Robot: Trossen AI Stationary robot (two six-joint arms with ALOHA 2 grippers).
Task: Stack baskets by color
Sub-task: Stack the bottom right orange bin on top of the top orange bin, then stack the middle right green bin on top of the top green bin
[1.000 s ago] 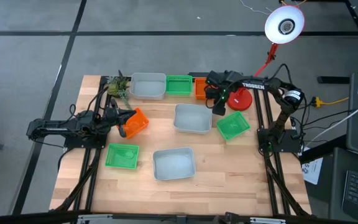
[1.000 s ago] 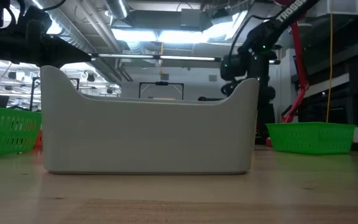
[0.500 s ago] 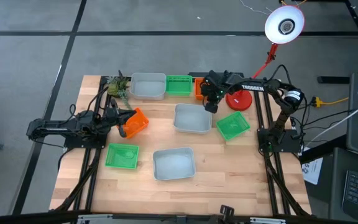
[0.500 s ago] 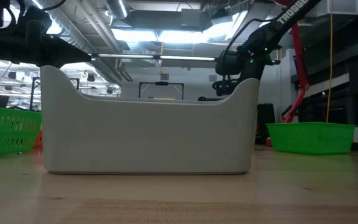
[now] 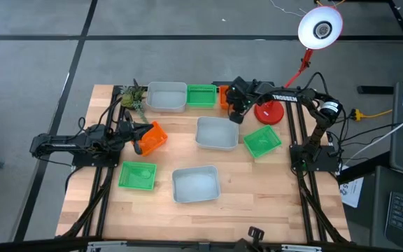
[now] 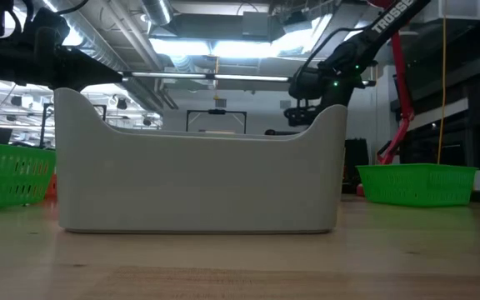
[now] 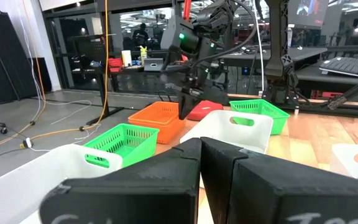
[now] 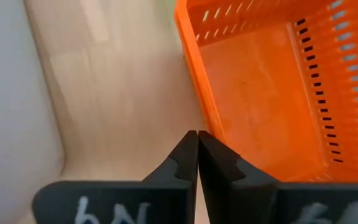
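Observation:
My right gripper (image 5: 234,117) hangs shut, pointing down, at the near rim of an orange basket (image 8: 272,87) that stands at the table's far edge (image 5: 224,98). Its fingertips (image 8: 197,134) show over the bare wood just beside that rim, with nothing between them. Across the table my left gripper (image 5: 136,138) lies level and shut (image 7: 201,147), close beside another orange basket (image 5: 154,137). Green baskets stand at the far edge (image 5: 201,94), right (image 5: 262,141) and near left (image 5: 137,175). Pale grey baskets stand at the far edge (image 5: 166,96), in the middle (image 5: 217,133) and near (image 5: 196,184).
The red lamp base (image 5: 269,112) stands just right of my right gripper, its white lamp head (image 5: 320,28) above. A pale grey basket's wall (image 8: 5,93) lies close on the gripper's other side. Bare wood lies along the table's near edge (image 5: 257,210).
My right gripper has tipped more steeply downward and shifted a little toward the table's left, coming over the near rim of the far orange basket. It has stayed shut. The baskets have not moved.

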